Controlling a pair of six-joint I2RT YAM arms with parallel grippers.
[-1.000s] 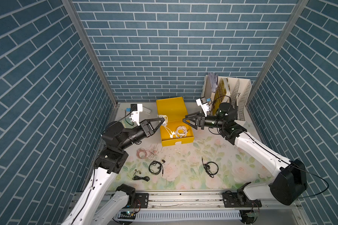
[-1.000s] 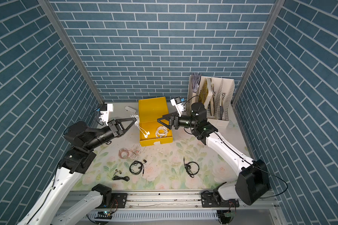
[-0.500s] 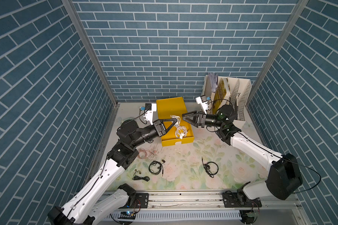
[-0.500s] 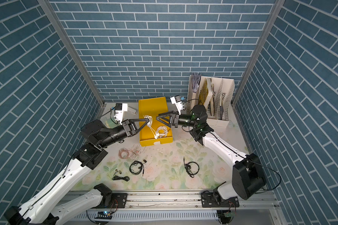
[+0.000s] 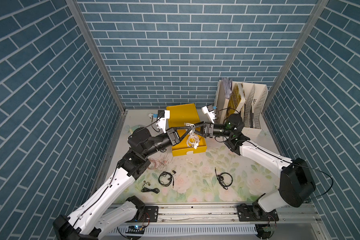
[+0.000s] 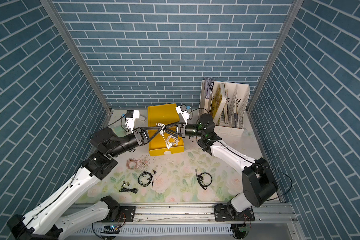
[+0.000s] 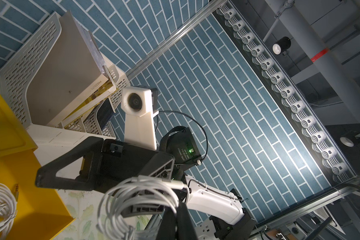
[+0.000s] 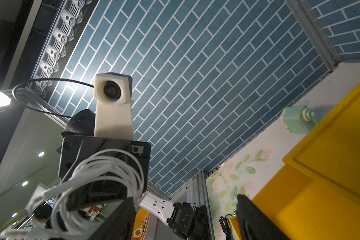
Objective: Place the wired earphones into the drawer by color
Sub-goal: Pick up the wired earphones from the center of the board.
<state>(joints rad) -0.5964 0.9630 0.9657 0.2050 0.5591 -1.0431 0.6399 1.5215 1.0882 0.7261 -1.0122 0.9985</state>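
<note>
Blue brick-patterned walls close in a small cell, and a floral mat (image 5: 195,193) covers the table.

On the left of the mat lies a pinkish-copper coil (image 5: 156,164). Nearer the front edge are a round black coil (image 5: 165,179) and a flatter black coil (image 5: 150,189).

At centre back stands the yellow cabinet (image 5: 182,113), with its top drawer (image 5: 181,152) pulled open. A resting white coil (image 5: 192,141) lies inside it. Above that drawer the left gripper (image 5: 188,127) is clamped tight on the held white coil (image 7: 137,199), whose loops drape over its closed fingers.

Facing it from the right, the right gripper (image 5: 195,130) stands wide open and holds nothing. One of its fingers is close beside the loops, but I cannot tell whether it touches them. Farther right a third black coil (image 5: 223,179) lies on the mat, and a white file rack (image 5: 256,99) fills the back corner.

The earphone cable looks very light, limp and slightly springy. It will probably sag, uncoil and catch on a finger rather than drop cleanly. The safest hold seems to be a pinch across several bundled loops at once. A single strand, an earbud or a plug could slip out or be strained by a tug.
</note>
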